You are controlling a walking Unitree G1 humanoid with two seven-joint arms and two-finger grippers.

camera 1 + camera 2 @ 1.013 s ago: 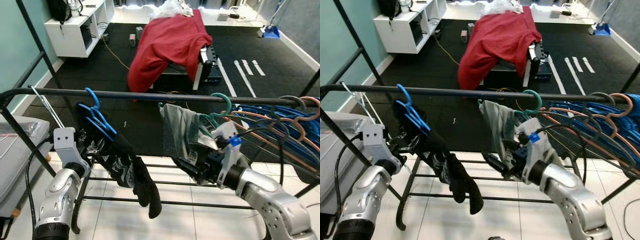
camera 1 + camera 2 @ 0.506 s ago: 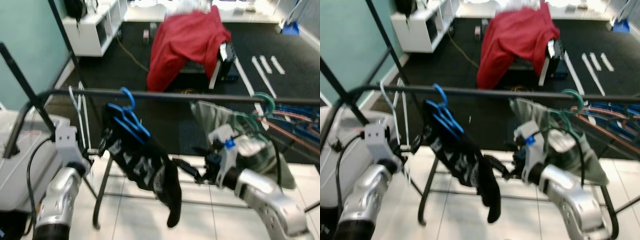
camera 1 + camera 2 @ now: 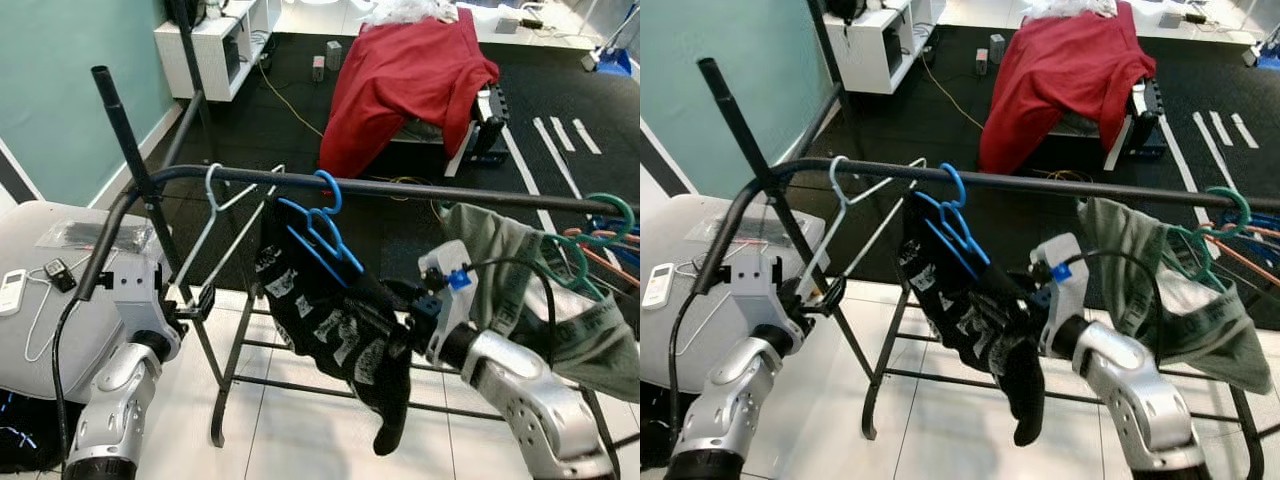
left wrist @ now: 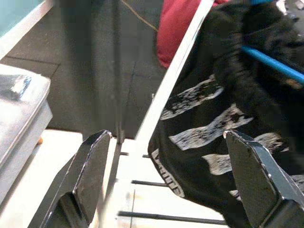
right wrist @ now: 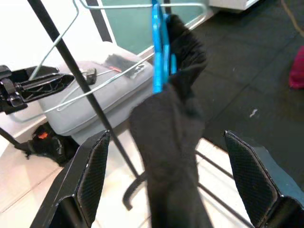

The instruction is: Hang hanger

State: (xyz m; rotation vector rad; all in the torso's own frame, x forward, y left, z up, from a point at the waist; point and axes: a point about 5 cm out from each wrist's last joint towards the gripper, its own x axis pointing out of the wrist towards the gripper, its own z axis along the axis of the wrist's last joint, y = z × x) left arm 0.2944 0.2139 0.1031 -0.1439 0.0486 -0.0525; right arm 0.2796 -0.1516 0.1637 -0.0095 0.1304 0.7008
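Room behind the clothes rack

A red cloth point(image 3: 405, 80) drapes over a low black stand on the dark carpet point(image 3: 560, 160); a white shelf unit point(image 3: 205, 45) stands beside the teal wall point(image 3: 70, 90).

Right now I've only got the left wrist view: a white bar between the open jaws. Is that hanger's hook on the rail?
Observer: Yes. The white hanger's hook sits over the black rail, near its left bend.
Operator: Anything beside it?
Observer: A blue hanger carrying a black garment hangs just to its right.
Operator: Right arm?
Observer: The right gripper is at that garment, jaws open.
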